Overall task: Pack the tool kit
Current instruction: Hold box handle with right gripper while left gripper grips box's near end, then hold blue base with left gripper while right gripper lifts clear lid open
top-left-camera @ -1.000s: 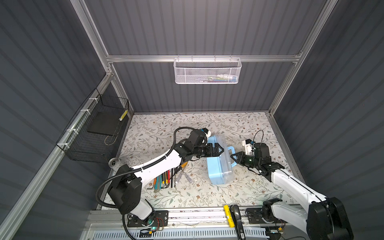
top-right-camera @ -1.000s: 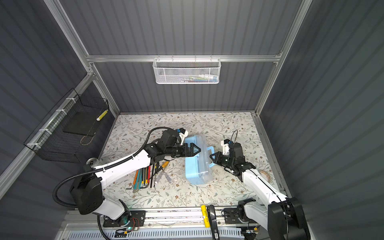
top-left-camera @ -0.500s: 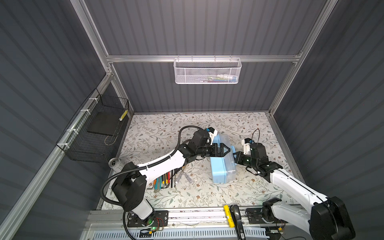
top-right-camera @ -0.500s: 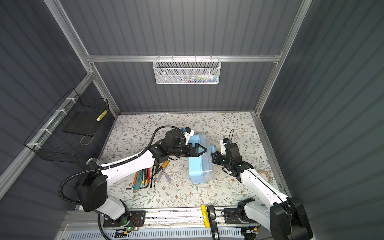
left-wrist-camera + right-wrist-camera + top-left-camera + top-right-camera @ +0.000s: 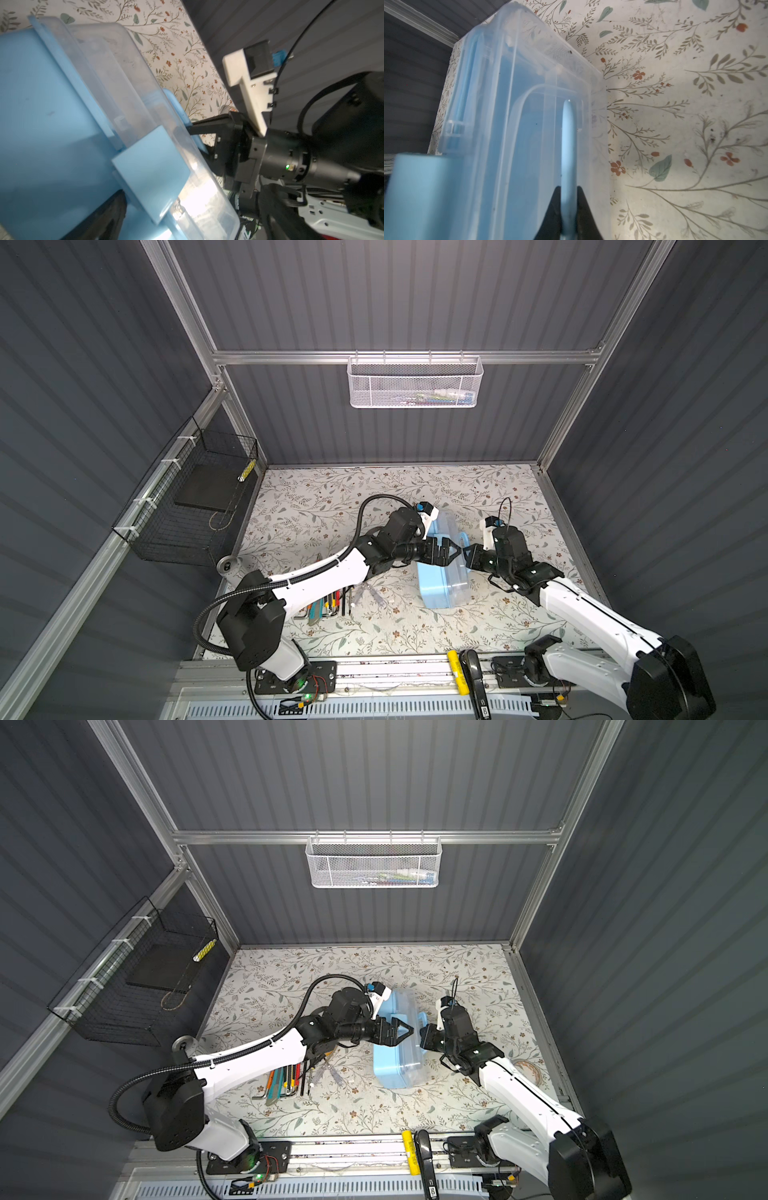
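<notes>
The tool kit [image 5: 444, 572] stands on edge near the middle of the flowered table [image 5: 316, 506], its light blue base facing toward nine o'clock and its clear lid toward three o'clock. Both top views show it the same way [image 5: 397, 1052].

The right gripper [image 5: 468, 552] comes in from four o'clock and is pinched tight on the kit's blue handle [image 5: 568, 145]; the right wrist view shows the two dark fingers [image 5: 583, 207] pressed against the thin blue arch with the clear lid right behind it. From the left wrist view the same gripper [image 5: 193, 129] reaches across the lid [image 5: 128, 99] to the handle.

The left gripper [image 5: 451, 552] reaches in from eight o'clock, its jaws spread wide, hovering over the upper edge of the kit, its tips near the right gripper's. Whether it touches the box, I cannot tell. The blue latch [image 5: 151, 176] sits close to one of its fingers [image 5: 99, 220] in the left wrist view.

A row of hand tools [image 5: 328, 603] lies on the table at about seven o'clock of the kit, under the left arm. A white mesh basket [image 5: 413, 383] hangs on the back wall at twelve o'clock, and a black wire basket [image 5: 195, 506] hangs on the wall at nine o'clock.
</notes>
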Tool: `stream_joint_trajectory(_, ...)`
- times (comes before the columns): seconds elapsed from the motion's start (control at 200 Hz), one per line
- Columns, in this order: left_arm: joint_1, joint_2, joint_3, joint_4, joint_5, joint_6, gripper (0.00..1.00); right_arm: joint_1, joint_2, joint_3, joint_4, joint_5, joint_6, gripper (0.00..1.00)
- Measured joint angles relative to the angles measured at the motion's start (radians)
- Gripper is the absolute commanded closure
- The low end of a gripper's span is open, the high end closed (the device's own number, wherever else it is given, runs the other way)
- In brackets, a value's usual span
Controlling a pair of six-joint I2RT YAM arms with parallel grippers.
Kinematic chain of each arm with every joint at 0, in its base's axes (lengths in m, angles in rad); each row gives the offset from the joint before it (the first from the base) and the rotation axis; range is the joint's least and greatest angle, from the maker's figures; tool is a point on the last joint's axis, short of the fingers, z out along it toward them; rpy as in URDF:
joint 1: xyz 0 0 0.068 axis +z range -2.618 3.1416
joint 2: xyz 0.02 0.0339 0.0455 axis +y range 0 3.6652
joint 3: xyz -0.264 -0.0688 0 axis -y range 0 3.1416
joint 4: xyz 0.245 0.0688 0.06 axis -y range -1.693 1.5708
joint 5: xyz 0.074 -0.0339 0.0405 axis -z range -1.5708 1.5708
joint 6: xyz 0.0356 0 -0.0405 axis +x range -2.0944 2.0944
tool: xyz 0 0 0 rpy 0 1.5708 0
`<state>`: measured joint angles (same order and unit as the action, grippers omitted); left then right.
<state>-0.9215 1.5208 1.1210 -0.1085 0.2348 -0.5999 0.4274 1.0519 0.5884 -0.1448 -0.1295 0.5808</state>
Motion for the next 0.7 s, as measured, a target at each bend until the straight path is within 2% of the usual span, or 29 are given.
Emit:
stream_joint_trajectory(0.13,0.006,-0.080,-0.013,-0.109,-0.091,0.048,0.01,0.026,-0.045,0.038,-0.060,0.036,0.007,1.00)
stream_joint_trajectory(0.33,0.019,-0.234,-0.108,-0.124,-0.209,0.066,0.01,0.105,-0.112,0.070,-0.053,0.118,0.029,1.00)
stream_joint_trajectory(0.48,0.019,-0.276,-0.183,-0.111,-0.249,0.061,0.01,0.164,-0.046,0.070,-0.029,0.185,0.047,1.00)
stream_joint_trajectory(0.7,0.019,-0.291,-0.259,-0.101,-0.288,0.035,0.00,0.215,0.063,0.093,0.027,0.212,0.067,1.00)
